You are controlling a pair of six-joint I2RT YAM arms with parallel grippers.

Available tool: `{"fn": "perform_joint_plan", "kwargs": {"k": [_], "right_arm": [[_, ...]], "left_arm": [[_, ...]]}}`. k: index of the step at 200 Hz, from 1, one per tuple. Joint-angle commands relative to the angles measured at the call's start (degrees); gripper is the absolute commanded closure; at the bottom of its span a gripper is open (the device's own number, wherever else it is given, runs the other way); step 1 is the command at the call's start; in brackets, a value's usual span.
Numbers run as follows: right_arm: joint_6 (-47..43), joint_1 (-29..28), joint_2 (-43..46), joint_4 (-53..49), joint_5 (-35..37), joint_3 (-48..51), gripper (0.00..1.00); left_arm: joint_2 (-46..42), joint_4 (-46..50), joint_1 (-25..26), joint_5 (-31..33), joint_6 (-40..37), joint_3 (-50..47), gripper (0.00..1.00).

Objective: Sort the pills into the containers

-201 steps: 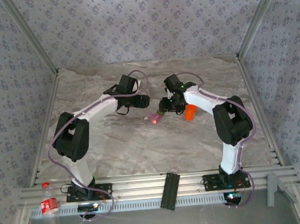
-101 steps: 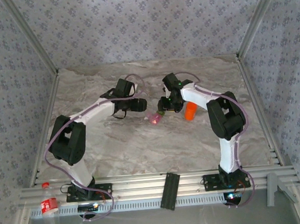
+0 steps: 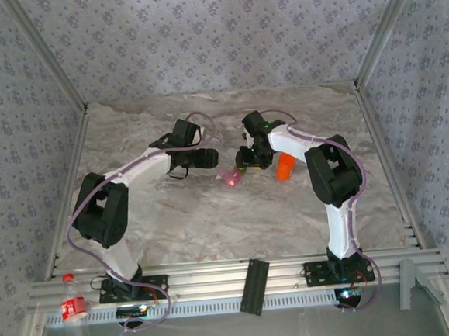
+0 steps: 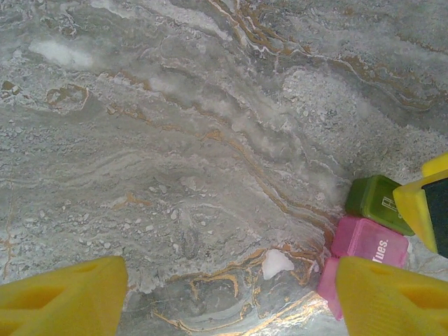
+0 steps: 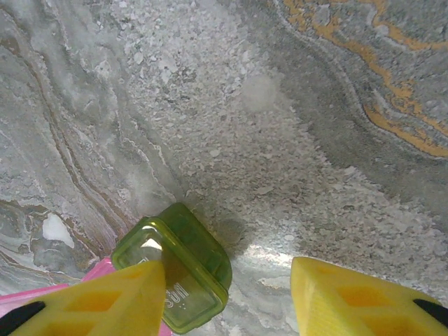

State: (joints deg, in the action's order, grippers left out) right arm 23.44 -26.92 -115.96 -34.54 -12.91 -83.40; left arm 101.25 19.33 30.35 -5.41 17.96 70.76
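Top view: the left gripper [image 3: 210,158] hangs at 10 o'clock of the containers [image 3: 231,177], the right gripper [image 3: 246,161] at 1 o'clock, and the orange bottle [image 3: 285,167] at 3 o'clock.

Left wrist: the fingers [image 4: 63,297] are spread wide. The containers lie at 4 o'clock, with a white marble patch just beside them.

Right wrist: the fingers [image 5: 357,301] stand apart, pinching nothing. The green compartment [image 5: 175,266] is at 7 o'clock.

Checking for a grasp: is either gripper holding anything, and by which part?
Nothing is held: left gripper and right gripper open, one finger at the green container.

Left pincer [image 4: 231,297], right pincer [image 5: 241,297]: both agape.
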Motion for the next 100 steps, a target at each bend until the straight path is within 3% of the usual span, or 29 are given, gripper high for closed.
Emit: {"fn": "perform_joint_plan", "kwargs": {"k": [1,11,29,43,100], "right_arm": [[-0.86,-0.3,-1.2,-1.67,-0.35,-0.99,0.48],[-0.77,-0.28,-1.28,-1.67,-0.21,-0.98,0.48],[-0.79,-0.41,-1.46,-1.58,-0.06,-0.82,0.49],[-0.69,-0.41,-1.47,-1.54,0.16,-0.72,0.49],[-0.44,-0.54,-1.55,-1.57,0.5,-0.28,0.49]], "left_arm": [[-1.3,-0.22,-0.56,-1.29,1.03,-0.47,0.34],[-1.1,-0.09,-0.64,-1.5,1.28,-0.45,0.45],[-0.41,0.34,-0.8,-2.0,1.47,-0.06,0.8],[0.33,1.02,-0.8,-2.22,1.48,0.58,1.0],[5.52,3.92,-0.37,-4.16,2.0,3.81,1.0]]}}
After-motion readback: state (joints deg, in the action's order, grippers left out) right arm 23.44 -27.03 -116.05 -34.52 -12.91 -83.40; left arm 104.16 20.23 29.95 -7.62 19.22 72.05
